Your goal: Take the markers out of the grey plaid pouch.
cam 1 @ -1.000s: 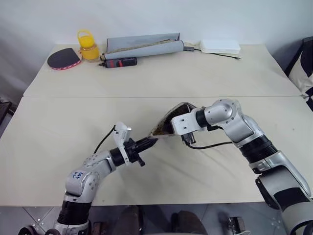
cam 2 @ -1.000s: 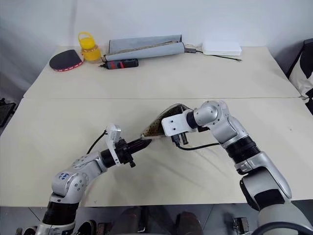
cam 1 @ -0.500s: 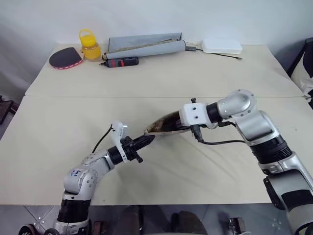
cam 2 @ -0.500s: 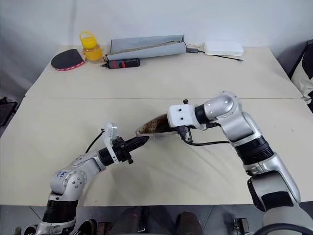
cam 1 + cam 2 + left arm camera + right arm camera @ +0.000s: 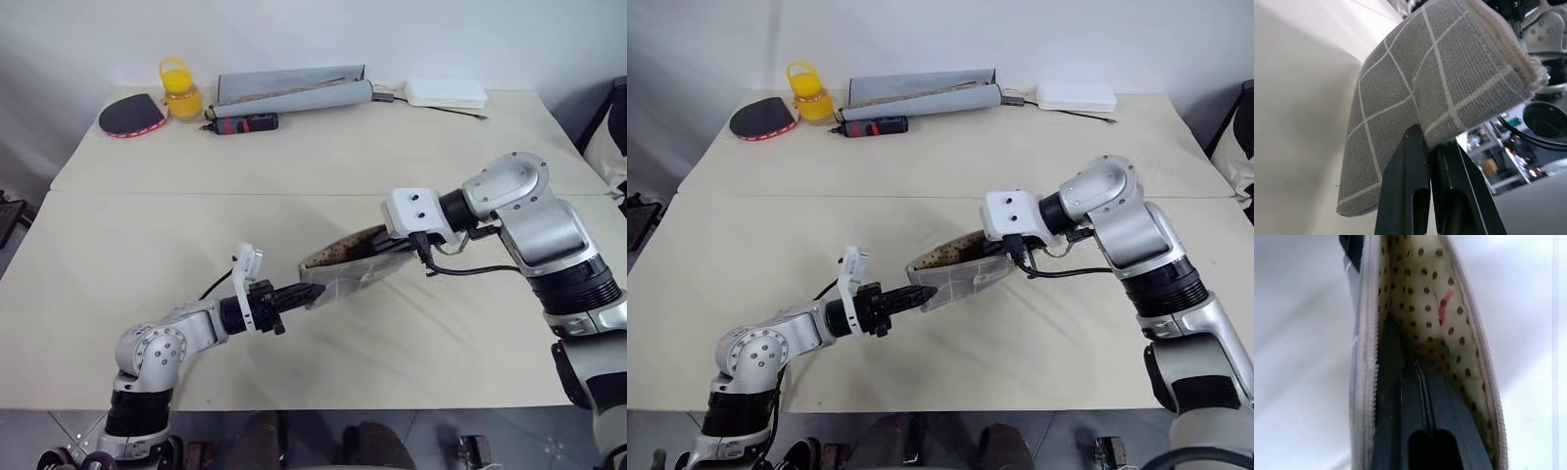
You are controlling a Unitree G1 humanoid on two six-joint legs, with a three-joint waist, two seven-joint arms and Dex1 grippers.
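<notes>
The grey plaid pouch [image 5: 345,270] hangs stretched between my two grippers just over the middle of the table [image 5: 411,343]. Its open mouth faces up and shows brownish lining. My left gripper [image 5: 310,292] is shut on the pouch's lower left corner, and the left wrist view shows its fingers [image 5: 1405,166] pinching the grid fabric [image 5: 1440,73]. My right gripper [image 5: 394,251] is shut inside the mouth at the raised right end. In the right wrist view its fingers [image 5: 1415,396] lie inside against dotted lining [image 5: 1415,289]. The markers are hidden. A reddish streak [image 5: 1446,303] shows on the lining.
Along the table's far edge lie a red-edged black paddle [image 5: 127,116], a yellow jar [image 5: 177,93], a red-and-black tool [image 5: 245,123], a long plain-grey rolled case [image 5: 291,90] and a white box [image 5: 446,93] with a cable. A seam [image 5: 196,193] joins the two tabletops.
My right gripper has risen and swung to the right, turning the mouth upward. My left gripper has kept its grip and rolled, and the pouch is pulled out longer.
</notes>
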